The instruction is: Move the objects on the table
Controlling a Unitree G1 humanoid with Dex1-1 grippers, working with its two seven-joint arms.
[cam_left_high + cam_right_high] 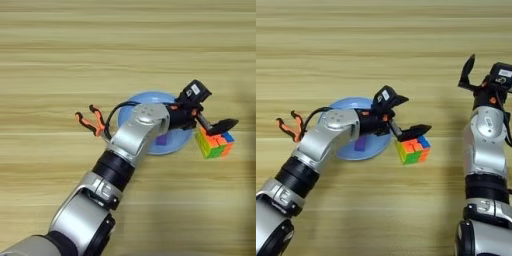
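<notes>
the wood counter point(60, 45) carries a blue plate point(346, 150) with a purple block point(360, 145) on it. just beside its rim sits the cube point(412, 149) — the left gripper point(406, 116) spread above it. right gripper point(483, 75) idles, spread. a low sweep could knock the cube away.

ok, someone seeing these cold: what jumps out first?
The left gripper, stretched across a blue plate mid-table with fingers spread, one fingertip over the multicoloured cube just right of the plate. A purple block lies on the plate under the arm, and an orange clip-like thing sits to the plate's left. The right gripper is parked at the right edge, fingers open.
</notes>
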